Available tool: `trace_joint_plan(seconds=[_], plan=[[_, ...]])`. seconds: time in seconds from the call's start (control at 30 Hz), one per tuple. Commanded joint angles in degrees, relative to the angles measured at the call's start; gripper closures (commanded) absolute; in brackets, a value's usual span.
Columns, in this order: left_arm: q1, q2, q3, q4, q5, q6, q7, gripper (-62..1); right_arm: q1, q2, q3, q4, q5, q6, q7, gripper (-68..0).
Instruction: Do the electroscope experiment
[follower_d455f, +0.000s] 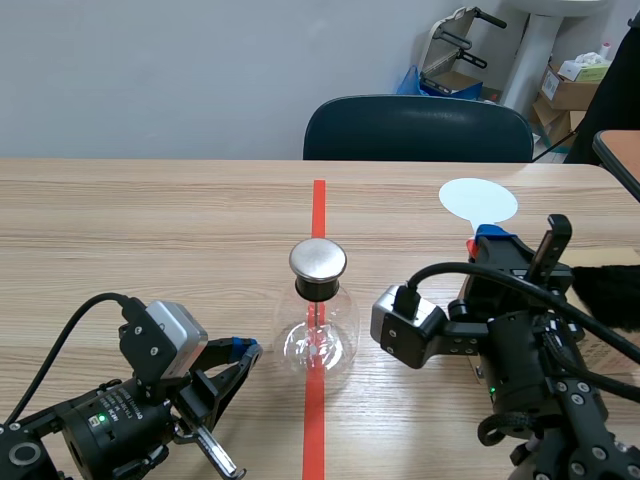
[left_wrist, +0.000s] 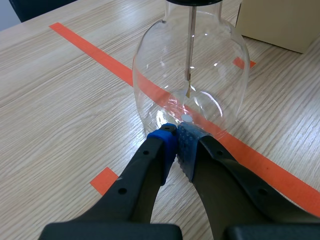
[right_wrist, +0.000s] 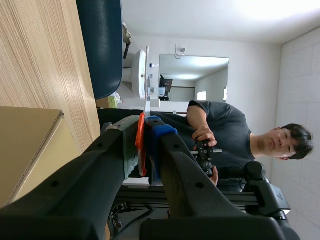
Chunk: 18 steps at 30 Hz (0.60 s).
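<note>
Nearest the robot, the left gripper (left_wrist: 178, 142) lies low on the table (follower_d455f: 150, 220), its two fingers pressed together on nothing. The tips point at the foot of the electroscope (follower_d455f: 318, 335) and come right up to the glass; whether they touch it I cannot tell. The electroscope, a clear round flask with a metal cap (follower_d455f: 318, 260) and a thin rod hanging inside, stands upright on the orange-red tape line. Right of the flask and a little beyond it, the right gripper (follower_d455f: 485, 240) pinches the red handle of a white disc paddle (follower_d455f: 478, 200), the disc well apart from the cap. A cardboard box (left_wrist: 280, 22) sits near the flask on that same side. Left of the flask the tabletop runs wide, and beyond the flask it reaches the far edge, where a dark chair (follower_d455f: 418, 130) stands.
</note>
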Motion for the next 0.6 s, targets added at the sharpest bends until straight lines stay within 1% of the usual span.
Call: trace_joint_plan(seconds=[0.0,0.1,0.57], plan=[[-0.3,0.3,-0.4,0.5,-0.4,0.3,-0.8,-2.7,0.7,0.9,0.1,0.8,-0.2,-0.6,-0.1,-1.9],[-0.3,0.3,-0.4,0.5,-0.4,1.6,-0.8,-2.7,0.7,0.9,0.1,0.8,-0.2,-0.6,0.0,-1.9],[-0.3,0.3,-0.4,0.5,-0.4,1.6,-0.9,-2.7,0.6,0.9,0.1,0.8,-0.2,-0.6,0.0,-1.9]])
